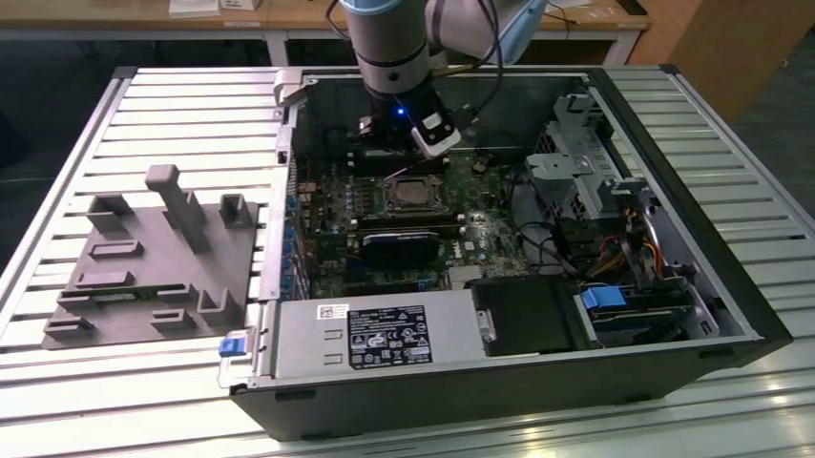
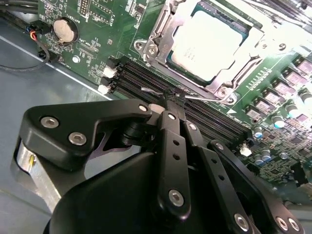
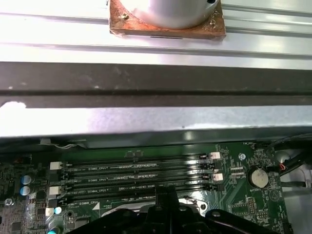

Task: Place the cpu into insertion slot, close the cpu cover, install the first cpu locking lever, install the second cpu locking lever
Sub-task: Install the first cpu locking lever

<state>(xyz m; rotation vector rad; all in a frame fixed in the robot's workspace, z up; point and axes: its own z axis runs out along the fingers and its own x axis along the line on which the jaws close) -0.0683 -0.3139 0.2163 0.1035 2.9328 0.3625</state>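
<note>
- Just beyond the tips of the jaws, the cpu is seen lying flat in the insertion slot, with its pale metal top facing up.
- The cpu cover is judged to be folded down over the chip, since its silvery frame borders the metal top on the sides that can be seen.
- Right at the tips, a thin wire locking lever is found along the socket edge nearest the jaws.
- The lever's long axis runs parallel to the black memory slots and crosswise to the two fingers.
- The jaws are drawn together with no gap visible between them. Whether the wire is pinched between them or only touched by the tips cannot be told.
- The memory slots lie under and just short of the tips, between the jaws and the socket, as is also seen in the first wrist view.
- A round coin battery sits well off to one side of the jaws, away from the socket.
- Only one arm is present, so the question of a nearer hand does not arise. In the exterior view the jaws are lowered inside the open computer case, which lies on the slatted table.
- Small white print is laid along the memory slots, and a black-and-white label is carried on the power supply. Neither is read off.
</note>
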